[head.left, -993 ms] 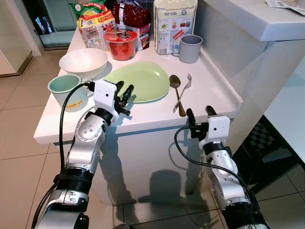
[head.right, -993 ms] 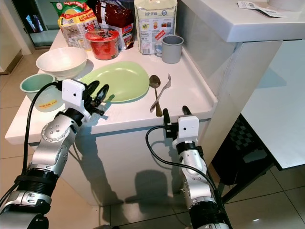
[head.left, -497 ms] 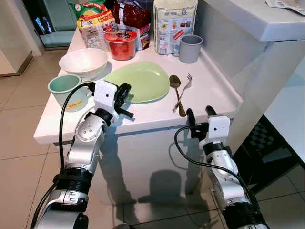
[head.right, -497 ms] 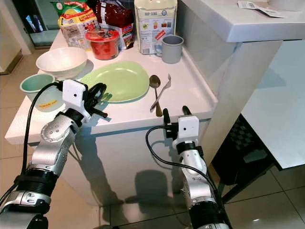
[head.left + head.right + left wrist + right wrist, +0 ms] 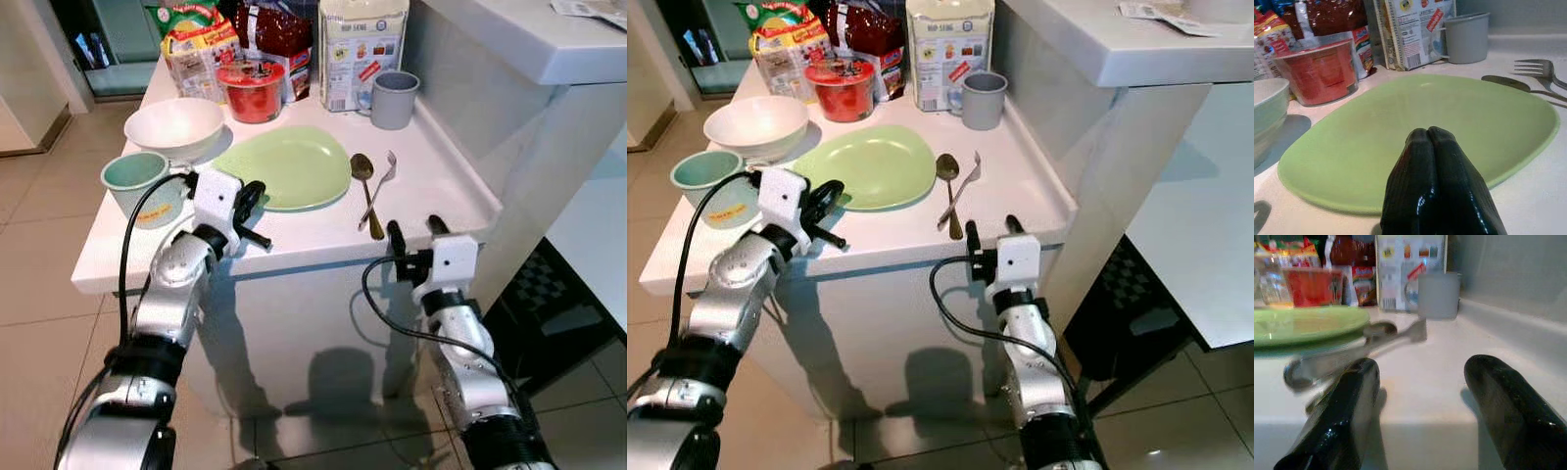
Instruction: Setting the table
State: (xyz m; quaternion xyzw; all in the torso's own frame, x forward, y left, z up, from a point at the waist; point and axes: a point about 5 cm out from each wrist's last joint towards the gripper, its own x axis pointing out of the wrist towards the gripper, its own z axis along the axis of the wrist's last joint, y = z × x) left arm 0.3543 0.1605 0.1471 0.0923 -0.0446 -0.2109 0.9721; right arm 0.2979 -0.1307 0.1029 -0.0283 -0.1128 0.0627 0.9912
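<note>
A light green plate (image 5: 289, 164) lies in the middle of the white table (image 5: 431, 186). My left gripper (image 5: 247, 201) hovers at the plate's near left rim with its fingers (image 5: 1428, 147) pressed together and nothing between them. A spoon (image 5: 364, 181) and a fork (image 5: 383, 174) lie crossed just right of the plate. At the table's front edge, just right of the spoon's handle, my right gripper (image 5: 413, 227) stands open, its fingers (image 5: 1354, 396) holding nothing.
A white bowl (image 5: 174, 125) and a mint cup (image 5: 135, 181) stand left of the plate. A red noodle cup (image 5: 253, 90), food packets (image 5: 201, 49), a carton (image 5: 361, 44) and a grey mug (image 5: 394, 98) line the back. A white counter (image 5: 529, 44) rises on the right.
The left gripper's fingers have gone from spread open to shut at the plate's near rim. The right arm has stayed put. The camera shifted slightly.
</note>
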